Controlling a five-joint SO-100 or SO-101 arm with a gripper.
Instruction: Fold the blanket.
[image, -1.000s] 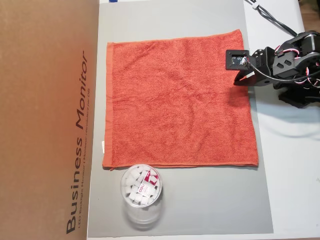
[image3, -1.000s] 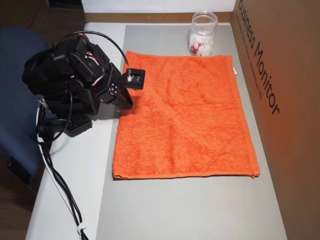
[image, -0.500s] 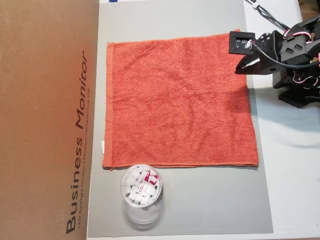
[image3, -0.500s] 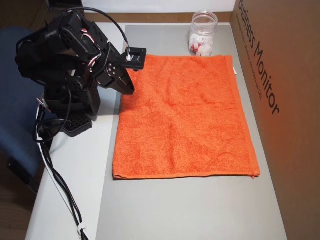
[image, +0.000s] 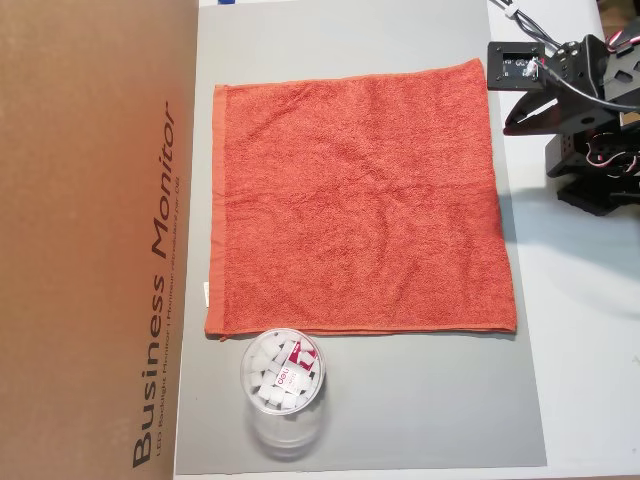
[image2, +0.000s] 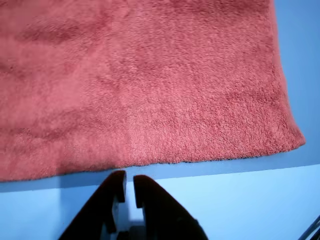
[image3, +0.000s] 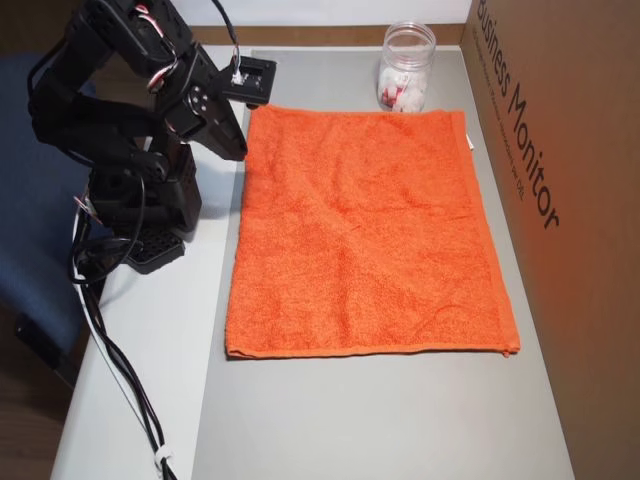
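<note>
Blanket (image2: 150, 80) lies flat on the desk (image2: 240, 205) just ahead of the empty pincer (image2: 129, 182), fingers nearly pressed together; recommend spreading them, then descending squarely onto the nearest hem.

Blanket (image: 355, 200): orange-red terry cloth, roughly square, hemmed edges, small white tag on one hem. Lies flat and fully unfolded, faint wrinkles only, filling the centre of both overhead views (image3: 370, 225); in the wrist view one corner sits at right (image2: 150, 85).
</note>
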